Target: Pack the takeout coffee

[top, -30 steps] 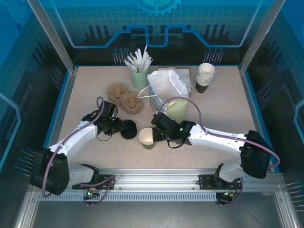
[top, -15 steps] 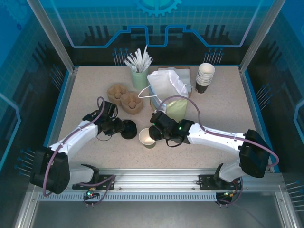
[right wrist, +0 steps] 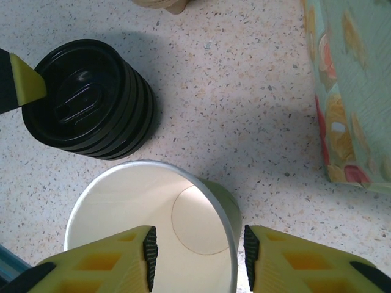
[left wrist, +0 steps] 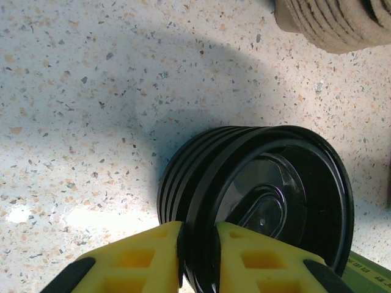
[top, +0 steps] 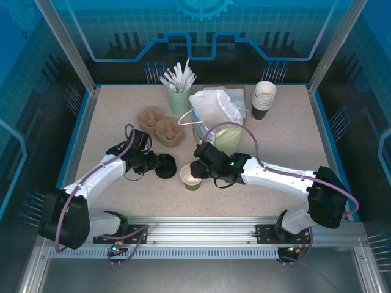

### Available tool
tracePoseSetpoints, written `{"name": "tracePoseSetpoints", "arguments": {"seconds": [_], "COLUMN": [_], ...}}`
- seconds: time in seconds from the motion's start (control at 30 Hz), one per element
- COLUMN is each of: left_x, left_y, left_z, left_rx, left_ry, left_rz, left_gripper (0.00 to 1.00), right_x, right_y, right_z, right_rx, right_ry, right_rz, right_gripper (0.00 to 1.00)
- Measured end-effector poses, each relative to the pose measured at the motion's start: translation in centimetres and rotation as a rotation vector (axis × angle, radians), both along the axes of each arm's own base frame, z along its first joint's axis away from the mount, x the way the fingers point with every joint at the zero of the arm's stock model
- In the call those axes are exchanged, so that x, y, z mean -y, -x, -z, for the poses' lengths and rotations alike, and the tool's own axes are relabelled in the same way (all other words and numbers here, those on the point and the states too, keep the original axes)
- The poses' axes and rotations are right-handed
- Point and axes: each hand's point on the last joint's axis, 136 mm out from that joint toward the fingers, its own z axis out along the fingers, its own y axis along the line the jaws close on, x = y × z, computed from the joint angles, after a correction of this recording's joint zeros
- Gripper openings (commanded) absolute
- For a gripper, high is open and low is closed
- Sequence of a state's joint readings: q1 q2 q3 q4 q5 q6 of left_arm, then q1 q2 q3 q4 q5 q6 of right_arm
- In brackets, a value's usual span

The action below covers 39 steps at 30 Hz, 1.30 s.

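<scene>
Lidless pale-green paper cup [top: 190, 177] stands on the speckled bench [top: 110, 122] beside a stack of black plastic lids [top: 165, 166]. The right gripper [right wrist: 198, 244] is spread astride its rim, and the left gripper [left wrist: 198, 244] is closing on the top lid (thin wall likely crushes, so hold the body gently).

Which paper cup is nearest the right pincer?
The lone empty green cup, its wall between the right pincer's fingers; the white stack and stick holder stand further back.
</scene>
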State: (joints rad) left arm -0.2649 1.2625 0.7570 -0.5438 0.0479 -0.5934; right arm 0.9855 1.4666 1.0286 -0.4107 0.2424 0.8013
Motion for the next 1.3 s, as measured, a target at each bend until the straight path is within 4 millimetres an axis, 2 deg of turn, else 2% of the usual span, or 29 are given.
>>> {"name": "tracePoseSetpoints", "arguments": {"seconds": [0.43,0.73,0.9,1.07,1.3], "left_x": [0.0,0.0,-0.2,-0.2,1.9], "left_y": [0.0,-0.3,-0.1,0.0,0.9], "left_z": [0.0,-0.4,-1.2,-3.4,-9.1], "left_rx": [0.000,0.009,0.020,0.062,0.185], "left_ry": [-0.002,-0.004,-0.006,-0.007,-0.015], "left_rz": [-0.001,-0.003,-0.005,-0.001,0.081], "left_gripper": [0.16,0.13,0.12,0.12,0.13], "right_x": [-0.7,-0.9,-0.6,-0.8,-1.9], "right_y": [0.1,-0.1,0.1,0.4,0.9], "right_z": [-0.3,-2.1,-4.7,-7.8,-11.5], "right_rx": [-0.016,0.003,0.035,0.063,0.076], "right_ry": [-0.015,-0.039,-0.076,-0.137,-0.200], "right_rz": [-0.016,-0.017,-0.026,-0.042,-0.088], "right_gripper": [0.46,0.47,0.47,0.47,0.48]}}
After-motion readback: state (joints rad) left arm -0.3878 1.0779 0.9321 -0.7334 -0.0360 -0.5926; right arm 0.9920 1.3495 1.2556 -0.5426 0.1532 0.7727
